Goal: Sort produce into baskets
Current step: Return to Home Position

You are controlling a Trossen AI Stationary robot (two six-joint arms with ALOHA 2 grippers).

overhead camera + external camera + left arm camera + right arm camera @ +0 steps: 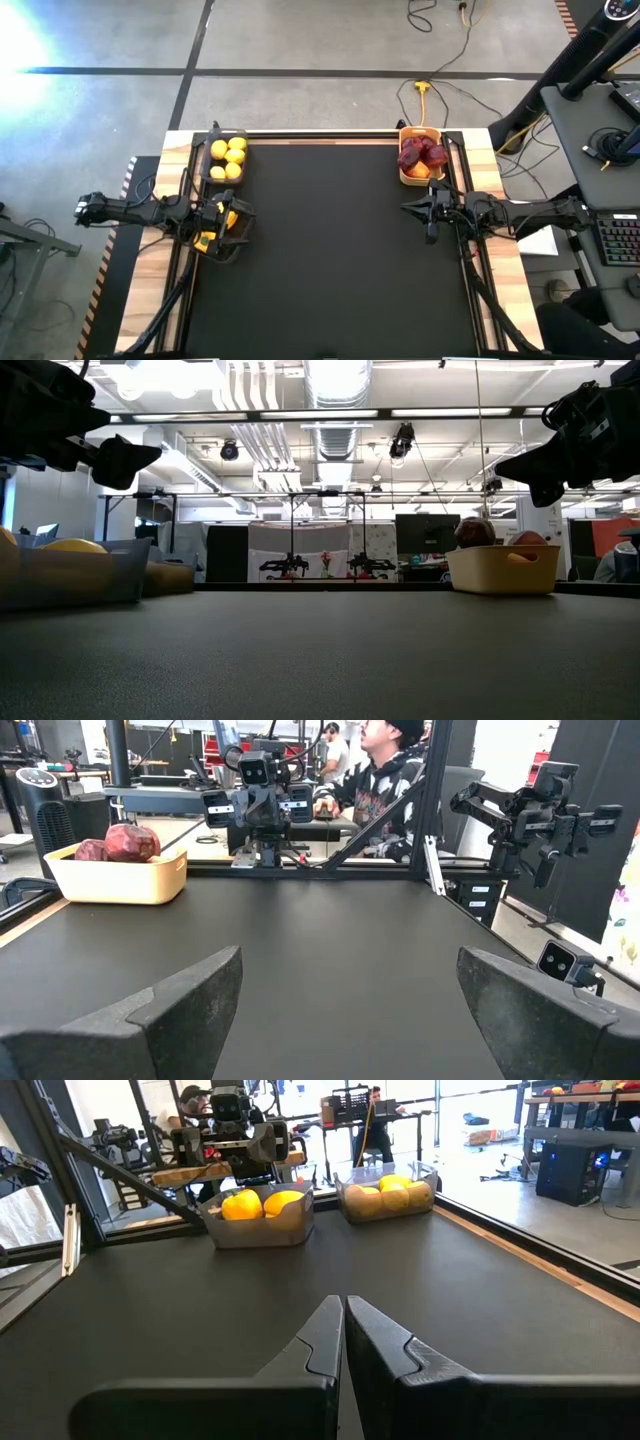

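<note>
Left gripper (350,956): my fingers spread wide, holding nothing, by near clear bin (258,1230) of yellow produce (262,1204).
Right gripper (344,1304): my fingers pressed together, holding nothing, near yellow basket (115,880) heaped with dark red produce (130,842).
Lemons (395,1184): smooth, bright yellow, in clear bin (390,1208) farther back on left side.

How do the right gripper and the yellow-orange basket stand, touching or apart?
Apart. Low view: the right gripper hangs above the yellow-orange basket, with a clear gap between them.

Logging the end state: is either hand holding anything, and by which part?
Nothing is held. The left hand is open and empty; the right hand is shut on nothing.
</note>
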